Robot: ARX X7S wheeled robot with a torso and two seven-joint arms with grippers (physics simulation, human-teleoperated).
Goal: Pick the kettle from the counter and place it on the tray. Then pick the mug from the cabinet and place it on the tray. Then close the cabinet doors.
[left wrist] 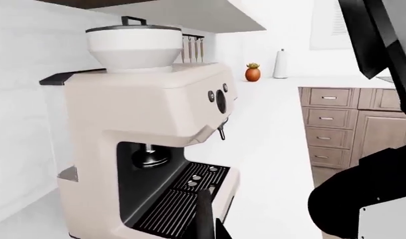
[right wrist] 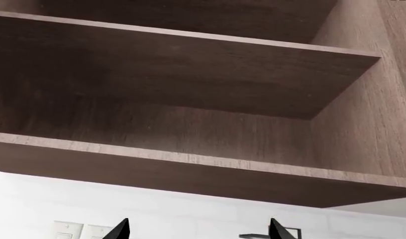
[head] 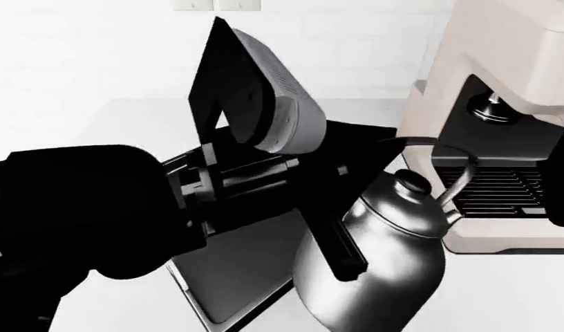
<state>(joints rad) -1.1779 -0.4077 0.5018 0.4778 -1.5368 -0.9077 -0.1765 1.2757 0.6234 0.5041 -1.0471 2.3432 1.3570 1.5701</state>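
Left arm angled low across tray, beside kettle.

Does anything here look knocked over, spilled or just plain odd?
Nothing looks spilled or broken. The kettle leans a little beside the tray, with the left arm's gripper against it. The coffee machine stands upright on the counter.

White walls all round, evenly lit. Cream espresso machine stood by the wall, utensils hanging behind it. Far corner had an orange pot plant and a paper towel roll. Beige drawer units beyond. Dark wood shelves overhead, wall sockets beneath
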